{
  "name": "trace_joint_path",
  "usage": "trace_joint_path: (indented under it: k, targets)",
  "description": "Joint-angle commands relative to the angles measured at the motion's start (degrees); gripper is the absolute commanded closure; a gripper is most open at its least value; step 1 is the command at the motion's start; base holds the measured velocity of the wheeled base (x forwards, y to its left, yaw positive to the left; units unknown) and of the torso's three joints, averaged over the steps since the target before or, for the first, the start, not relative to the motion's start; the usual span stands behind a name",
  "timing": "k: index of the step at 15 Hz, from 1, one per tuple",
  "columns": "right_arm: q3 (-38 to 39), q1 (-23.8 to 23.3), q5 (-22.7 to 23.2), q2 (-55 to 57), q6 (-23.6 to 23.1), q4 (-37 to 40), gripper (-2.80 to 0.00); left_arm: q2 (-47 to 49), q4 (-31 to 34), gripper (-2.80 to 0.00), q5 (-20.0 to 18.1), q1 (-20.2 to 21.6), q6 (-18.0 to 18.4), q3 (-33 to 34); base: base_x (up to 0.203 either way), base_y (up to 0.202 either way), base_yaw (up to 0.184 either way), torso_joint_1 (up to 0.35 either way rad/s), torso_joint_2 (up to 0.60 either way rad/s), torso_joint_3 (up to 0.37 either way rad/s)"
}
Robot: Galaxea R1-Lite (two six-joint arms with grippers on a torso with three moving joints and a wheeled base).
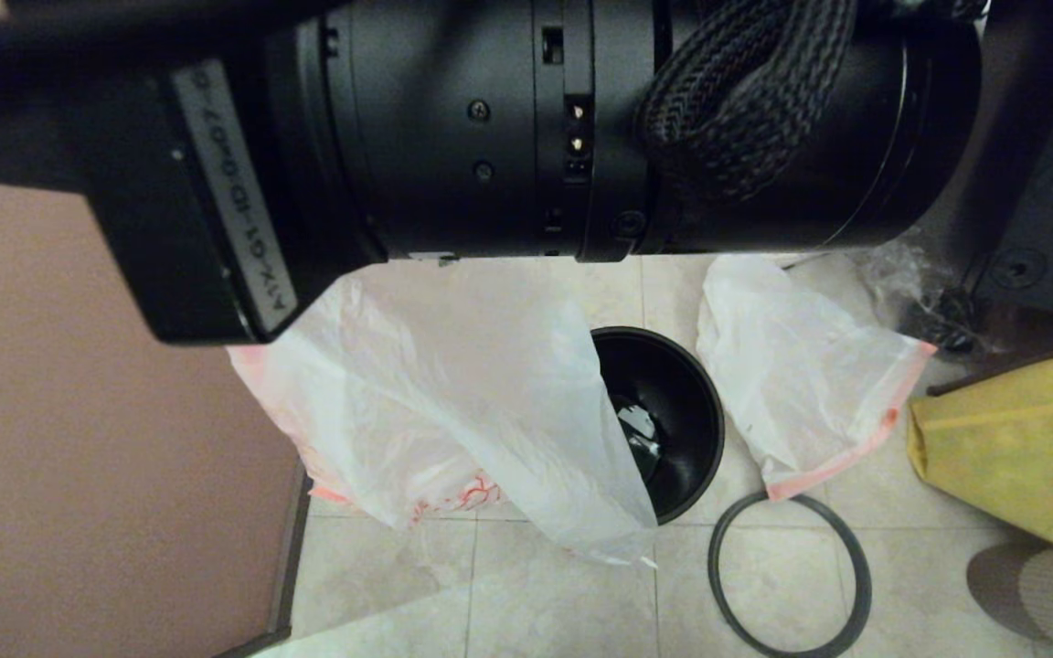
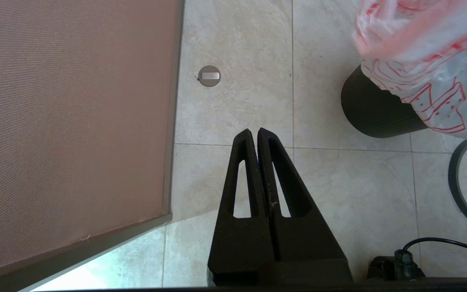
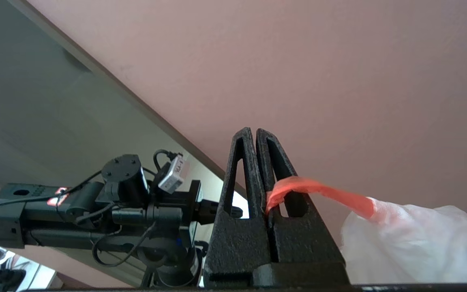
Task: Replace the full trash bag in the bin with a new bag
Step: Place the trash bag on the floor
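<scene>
Pale tiled floor (image 1: 572, 594) beside a pinkish wall (image 1: 79, 439). Right gripper (image 3: 255, 134) fingers clamp the new bag (image 1: 453, 402) hem over the bin (image 1: 682, 411); left gripper (image 2: 253, 134) fingers together, empty.

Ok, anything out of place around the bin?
The grey rim ring lies on the floor beside the bin, not on it. The new bag, hanging by its drawstring from the right claw, is in the air, not draped over the bin.
</scene>
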Motion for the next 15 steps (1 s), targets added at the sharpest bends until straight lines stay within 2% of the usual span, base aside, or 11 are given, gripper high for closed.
trace_joint_path:
  k: [1, 4, 5, 6, 10, 13, 15]
  targets:
    - [-0.4, 0.7, 0.0, -1.4, -0.2, 0.0, 0.0, 0.1, 0.1, 0.0, 0.0, 0.0, 0.0, 0.0, 0.0, 0.0, 0.0, 0.0, 0.0, 0.0]
    - [-0.5, 0.7, -2.4, -3.3, -3.6, 0.1, 0.0, 0.1, 0.0, 0.0, 0.0, 0.0, 0.0, 0.0, 0.0, 0.0, 0.0, 0.0, 0.0, 0.0]
    - [-0.5, 0.5, -5.7, -3.5, -5.6, 0.1, 0.0, 0.1, 0.0, 0.0, 0.0, 0.0, 0.0, 0.0, 0.0, 0.0, 0.0, 0.0, 0.0, 0.0]
    - [-0.4, 0.2, -8.4, -4.1, -6.2, 0.0, 0.0, 0.1, 0.0, 0.0, 0.0, 0.0, 0.0, 0.0, 0.0, 0.0, 0.0, 0.0, 0.0, 0.0]
    - [-0.4, -0.3, -12.7, -11.3, -6.8, 0.3, 0.0, 0.1, 0.0, 0.0, 0.0, 0.0, 0.0, 0.0, 0.0, 0.0, 0.0, 0.0, 0.0, 0.0]
    - [-0.4, -0.1, -21.5, -15.4, -11.9, 0.2, 0.0, 0.1, 0.0, 0.0, 0.0, 0.0, 0.0, 0.0, 0.0, 0.0, 0.0, 0.0, 0.0, 0.0]
    - [-0.4, -0.5, -24.8, -18.5, -12.9, 0.3, 0.0, 0.1, 0.0, 0.0, 0.0, 0.0, 0.0, 0.0, 0.0, 0.0, 0.0, 0.0, 0.0, 0.0]
